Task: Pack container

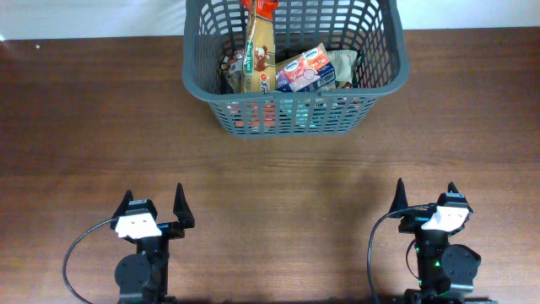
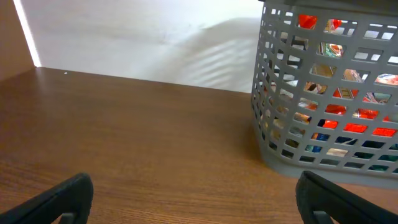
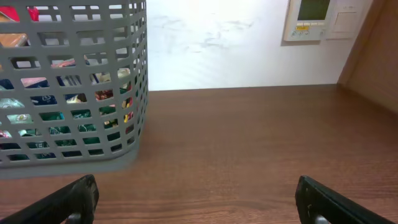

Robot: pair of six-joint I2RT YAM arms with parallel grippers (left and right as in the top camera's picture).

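Observation:
The container, a dark grey lattice basket (image 1: 381, 72), stands at the far middle of the table with several snack packs (image 1: 305, 71) inside. It also shows at the right of the left wrist view (image 2: 273, 112) and at the left of the right wrist view (image 3: 134, 93). My left gripper (image 1: 153, 206) is open and empty near the front left edge. My right gripper (image 1: 424, 198) is open and empty near the front right edge. Both are well short of the basket. Their open fingers frame bare wood in the wrist views (image 2: 193, 205) (image 3: 196, 205).
A white wall runs behind the table (image 1: 84, 152), with a wall panel (image 3: 314, 18) at the right. A wooden side surface (image 3: 376, 68) rises at the far right.

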